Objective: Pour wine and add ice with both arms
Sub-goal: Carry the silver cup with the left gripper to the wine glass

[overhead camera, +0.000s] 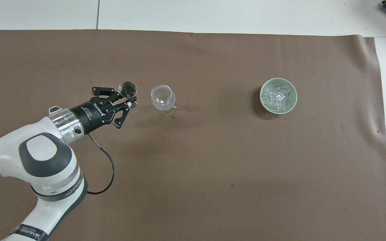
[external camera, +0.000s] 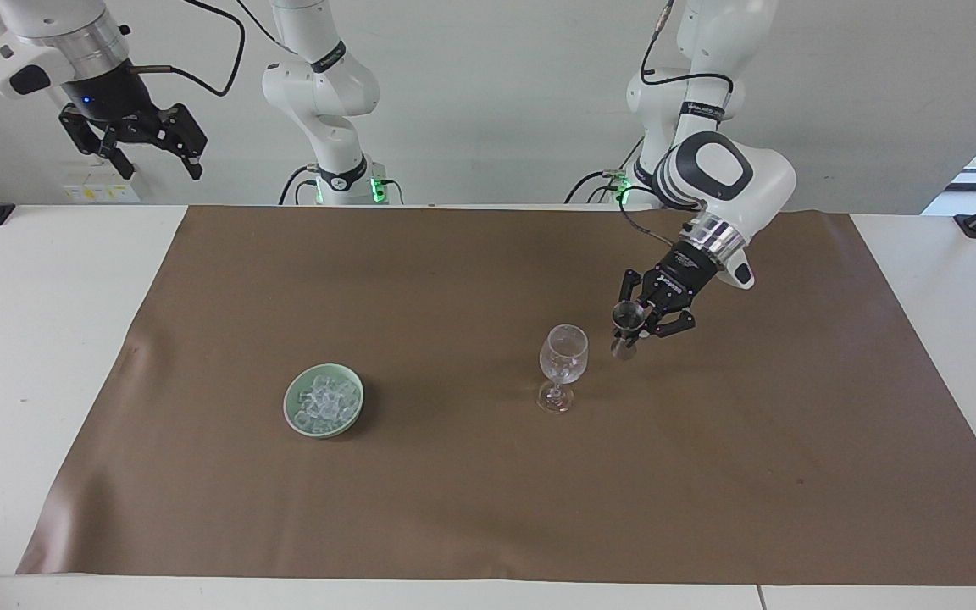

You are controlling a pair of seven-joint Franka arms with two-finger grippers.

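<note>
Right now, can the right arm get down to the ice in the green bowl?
Probably yes. The right gripper hangs open and high at its end of the table, and nothing lies over the ice in the green bowl; the left gripper is busy near the wine glass.

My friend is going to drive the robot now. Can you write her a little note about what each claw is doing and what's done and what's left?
Left gripper: shut on a small metal jigger, held in the air beside the empty wine glass.
Right gripper: open, empty, waiting high over its own end of the table.
Wine glass stands upright mid-cloth. The ice sits in the green bowl, toward the right arm's end.
Done: metal jigger picked up and brought close.
Left: pour it into the wine glass, then add ice.
</note>
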